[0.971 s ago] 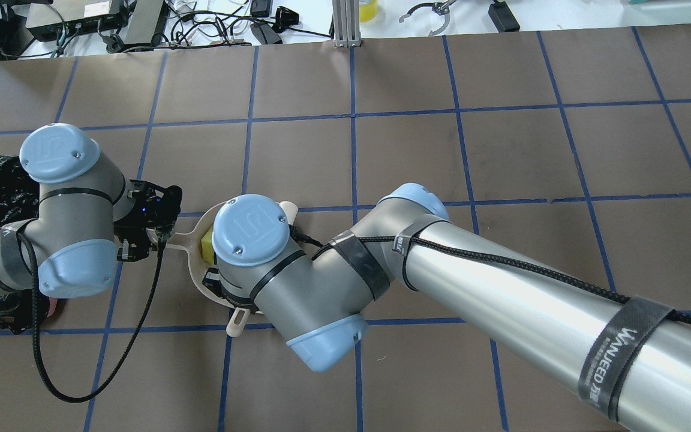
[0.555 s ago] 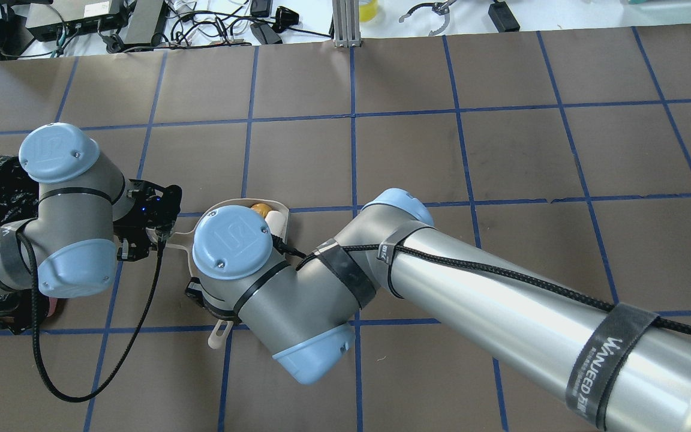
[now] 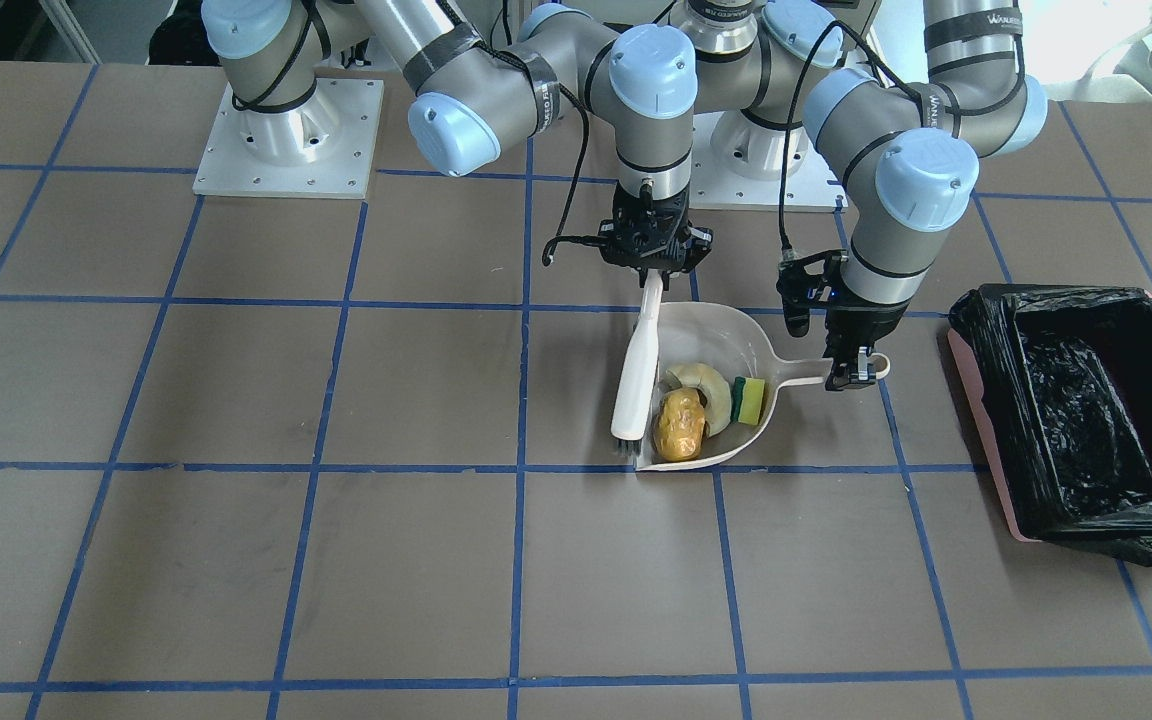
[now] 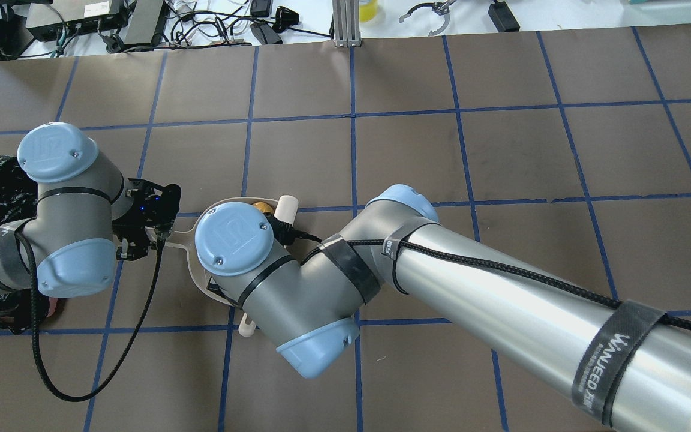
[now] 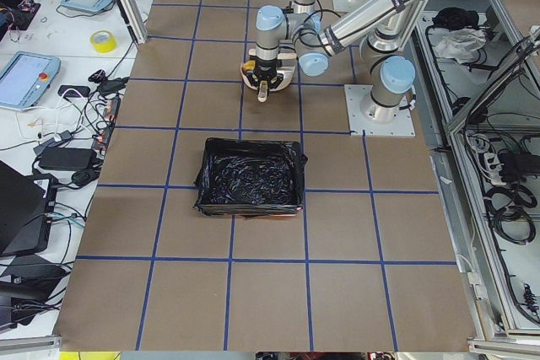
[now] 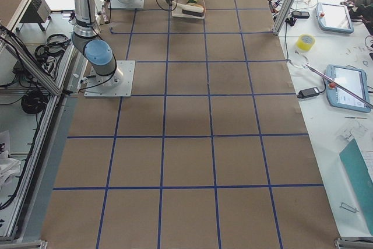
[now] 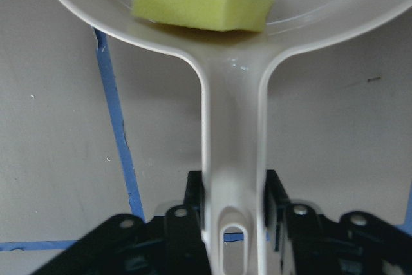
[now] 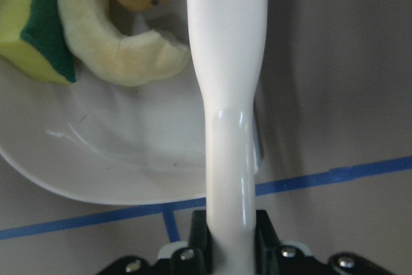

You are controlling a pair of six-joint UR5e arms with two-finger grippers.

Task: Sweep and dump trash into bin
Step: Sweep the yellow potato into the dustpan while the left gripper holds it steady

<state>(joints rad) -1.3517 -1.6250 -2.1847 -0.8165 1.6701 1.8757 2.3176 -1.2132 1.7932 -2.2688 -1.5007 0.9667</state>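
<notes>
Dustpan [image 3: 711,335] position: held with its handle end raised off the bench [image 3: 336,560], and I use it as the reference for everything below.

1. Left gripper [image 7: 233,198]: its fingers are closed onto the tip of the dustpan's handle, one on each side, next to the hanging slot. The handle runs straight out from the pan's rounded back wall.

2. Right gripper [image 8: 228,239]: it is clamped on the handle of a white brush [image 3: 636,370]. The gripper sits just outside the dustpan, near one corner of its open mouth. The brush lies along the mouth, on the side opposite the dustpan's handle. The bristle end rests at the far corner of the mouth.

3. Contents of the dustpan:
   - A yellow sponge [image 3: 751,398] with a green face lies against the back wall, right where the handle joins.
   - A pale curved peel [image 3: 706,385] lies beside the sponge, toward the mouth. From the wrist view I read the two as touching or very nearly so.
   - A yellow-brown lump [image 3: 680,424] sits against the peel, just beside the brush near its bristle end.

4. Bin [image 3: 996,400]: it stands on the bench well apart from the dustpan, out beyond the handle end. It is a pinkish box lined with a crinkled black bag, and its top is open. I see none of the trash in it.
</notes>
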